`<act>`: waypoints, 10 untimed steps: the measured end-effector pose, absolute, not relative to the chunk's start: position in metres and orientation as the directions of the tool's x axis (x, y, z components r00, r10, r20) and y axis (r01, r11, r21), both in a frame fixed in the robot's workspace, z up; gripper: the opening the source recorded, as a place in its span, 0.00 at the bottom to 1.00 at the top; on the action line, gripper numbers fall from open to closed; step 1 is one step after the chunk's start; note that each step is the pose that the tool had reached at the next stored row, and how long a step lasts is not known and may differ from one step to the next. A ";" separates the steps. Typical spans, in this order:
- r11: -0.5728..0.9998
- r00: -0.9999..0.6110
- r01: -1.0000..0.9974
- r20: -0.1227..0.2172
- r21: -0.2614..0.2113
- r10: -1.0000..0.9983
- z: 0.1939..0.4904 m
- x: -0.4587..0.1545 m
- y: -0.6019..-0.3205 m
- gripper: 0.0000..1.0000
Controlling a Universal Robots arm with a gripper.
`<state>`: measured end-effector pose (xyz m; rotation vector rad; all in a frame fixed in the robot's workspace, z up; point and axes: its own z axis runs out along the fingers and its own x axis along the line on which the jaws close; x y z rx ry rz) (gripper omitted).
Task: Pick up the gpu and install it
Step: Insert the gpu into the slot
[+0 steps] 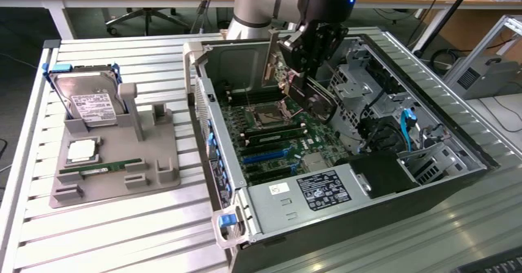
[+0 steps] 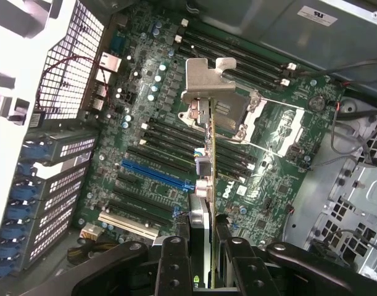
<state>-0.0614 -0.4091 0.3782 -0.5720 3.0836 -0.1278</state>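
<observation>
1. Slatted metal bench [image 1: 122,236] carries the open computer case [image 1: 214,132]. Desks and a chair base stand behind the case.
2. Grey holder [image 1: 155,163] sits beside the case on the exterior view's left, with a hard drive [image 1: 90,105] and RAM stick [image 1: 102,168] in it.
3. I see the gripper [image 1: 306,71] over the case opening, jaws partway closed and clamped on the gpu [image 1: 314,99]. The card is held above the motherboard [image 1: 269,145].
4. Case walls and the drive cage [image 1: 359,77] stand near the card. There is bare bench in front of the case.
5. Wrist view shows the gripper [image 2: 200,246] holding the gpu [image 2: 203,166] edge-on. Its silver bracket [image 2: 207,80] is at the far end, and the blue slot [image 2: 157,176] lies beneath, just beside the card.
</observation>
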 end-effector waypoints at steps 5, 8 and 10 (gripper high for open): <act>0.926 -0.929 -0.368 0.012 -0.081 -0.369 0.378 -0.061 -0.409 0.27; 0.923 -0.927 -0.375 0.012 -0.081 -0.376 0.378 -0.061 -0.409 0.27; 0.922 -0.925 -0.379 0.012 -0.081 -0.380 0.378 -0.061 -0.409 0.27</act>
